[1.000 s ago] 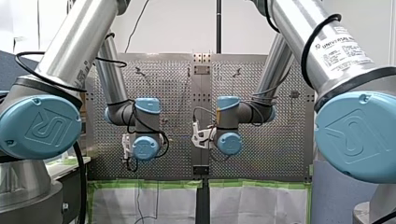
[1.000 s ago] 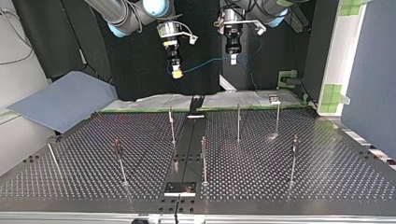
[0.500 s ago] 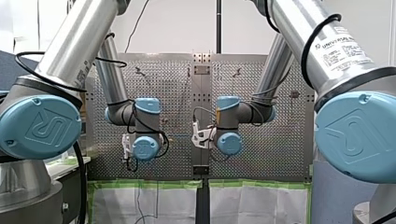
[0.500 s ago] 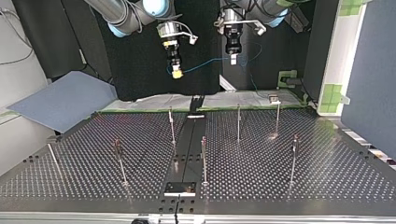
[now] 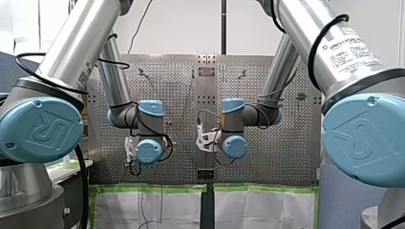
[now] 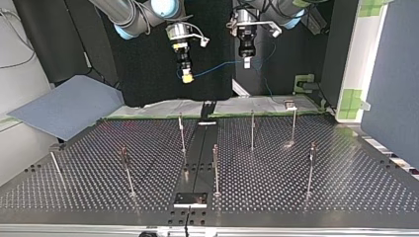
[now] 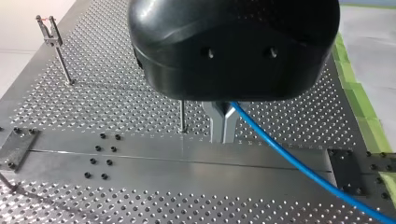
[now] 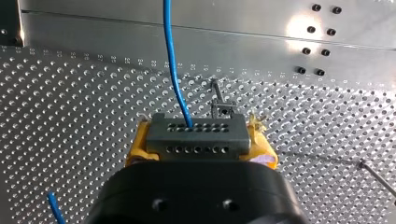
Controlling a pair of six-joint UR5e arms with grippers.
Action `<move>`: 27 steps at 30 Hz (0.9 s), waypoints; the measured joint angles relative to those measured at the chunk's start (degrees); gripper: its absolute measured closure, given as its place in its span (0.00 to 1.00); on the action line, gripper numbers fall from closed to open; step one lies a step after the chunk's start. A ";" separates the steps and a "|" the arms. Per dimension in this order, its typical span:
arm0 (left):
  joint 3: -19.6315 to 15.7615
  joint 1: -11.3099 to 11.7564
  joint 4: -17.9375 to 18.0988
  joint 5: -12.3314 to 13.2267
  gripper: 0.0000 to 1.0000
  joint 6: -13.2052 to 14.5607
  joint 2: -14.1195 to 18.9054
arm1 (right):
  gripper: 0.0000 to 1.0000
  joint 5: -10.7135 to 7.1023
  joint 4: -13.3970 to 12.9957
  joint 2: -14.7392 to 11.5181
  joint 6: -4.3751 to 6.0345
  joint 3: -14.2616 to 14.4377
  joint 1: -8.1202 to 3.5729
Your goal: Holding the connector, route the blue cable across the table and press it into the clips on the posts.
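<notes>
pinching the connector (image 8: 205,144) between the right pincer (image 8: 198,140) yellow pads; clamping the blue cable (image 7: 280,149) in the left pincer (image 7: 223,135), at 2 o'clock in top view. held high above the tabletop (image 6: 296,187); not yet pressed into any clips (image 7: 48,29) on posts (image 6: 182,129) at 6 o'clock, so routing judged wholly left.

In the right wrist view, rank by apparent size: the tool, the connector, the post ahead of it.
Largest: right tool, but nearest the camera.
Then: grey connector.
Smallest: clip post, but farthest; true sizes are unsure.
</notes>
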 joint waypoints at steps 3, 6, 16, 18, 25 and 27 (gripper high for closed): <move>-0.29 -0.66 -0.58 -0.05 1.00 0.05 -0.80 | 1.00 0.01 0.09 0.05 -0.06 -0.01 0.05; -0.40 -1.08 -0.84 -0.06 1.00 0.07 -1.48 | 1.00 0.11 0.87 0.79 -0.30 -0.28 0.79; -0.45 -1.24 -0.95 -0.07 1.00 0.08 -1.76 | 1.00 0.18 4.68 6.46 -0.44 -0.46 2.27; -0.45 -1.25 -0.95 -0.07 1.00 0.08 -1.77 | 1.00 0.18 4.76 7.06 -0.44 -0.46 2.28; -0.45 -1.26 -0.95 -0.07 1.00 0.08 -1.78 | 1.00 0.18 4.82 7.62 -0.44 -0.47 2.30; -0.45 -1.26 -0.95 -0.07 1.00 0.08 -1.78 | 1.00 0.18 4.82 7.63 -0.44 -0.47 2.30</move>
